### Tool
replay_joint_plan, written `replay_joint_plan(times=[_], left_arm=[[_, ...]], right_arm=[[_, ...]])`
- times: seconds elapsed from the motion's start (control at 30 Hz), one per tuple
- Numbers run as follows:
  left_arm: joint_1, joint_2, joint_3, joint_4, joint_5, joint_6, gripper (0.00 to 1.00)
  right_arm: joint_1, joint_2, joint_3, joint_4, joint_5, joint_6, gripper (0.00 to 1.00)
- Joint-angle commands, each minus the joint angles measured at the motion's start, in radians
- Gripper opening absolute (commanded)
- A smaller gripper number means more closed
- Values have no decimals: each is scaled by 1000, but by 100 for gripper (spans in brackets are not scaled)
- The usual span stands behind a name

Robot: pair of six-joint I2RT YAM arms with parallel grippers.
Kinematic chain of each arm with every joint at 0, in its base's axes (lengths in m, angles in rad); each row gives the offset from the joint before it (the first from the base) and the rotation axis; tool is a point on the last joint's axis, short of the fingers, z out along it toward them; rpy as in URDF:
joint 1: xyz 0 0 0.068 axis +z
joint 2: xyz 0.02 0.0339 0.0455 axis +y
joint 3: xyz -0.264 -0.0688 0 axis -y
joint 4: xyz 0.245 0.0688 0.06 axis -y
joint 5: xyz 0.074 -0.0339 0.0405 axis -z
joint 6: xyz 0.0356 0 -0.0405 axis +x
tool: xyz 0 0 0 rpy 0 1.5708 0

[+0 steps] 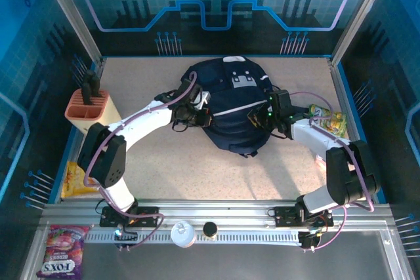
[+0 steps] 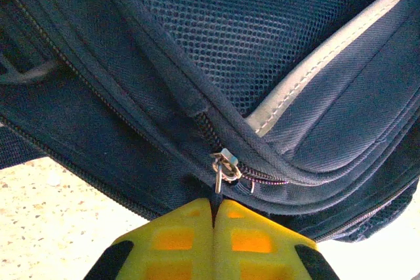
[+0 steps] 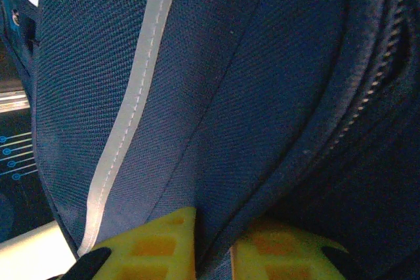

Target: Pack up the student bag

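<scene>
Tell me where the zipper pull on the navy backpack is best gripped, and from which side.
Grip the thin metal tab of the zipper pull, which sticks out below its slider on the student bag. Come from the table side, in line with the tab, so the jaws close across it. The left pincer is shut on it just this way.

The purple sweets packet (image 1: 62, 254) at the near left reads "FOX'S" in white letters. Print on the green-yellow packet (image 1: 330, 122) at the right is illegible.
</scene>
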Motion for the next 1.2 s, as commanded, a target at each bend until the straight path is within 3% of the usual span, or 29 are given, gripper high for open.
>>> replay_joint_plan(times=[0.0, 0.23, 0.5, 0.63, 0.73, 0.97, 1.17], left_arm=[[45, -9, 13, -29, -75, 31, 0], [63, 72, 114, -35, -92, 53, 0], [67, 82, 130, 52, -149, -33, 0], [72, 42, 107, 56, -172, -45, 11], [85, -10, 81, 54, -175, -58, 25], [128, -148, 6, 71, -193, -88, 59], [147, -214, -15, 85, -219, -78, 81]], right_arm=[[-32, 18, -6, -46, 77, -32, 19], [-32, 5, 2, -35, 54, -74, 19], [-12, 42, 76, -40, -47, -177, 20], [-4, 16, 111, -100, -38, -253, 33], [-2, -38, 140, -198, 21, -335, 48], [-21, -205, 142, -463, 351, -511, 80], [-160, -289, 49, -555, 492, -551, 91]])
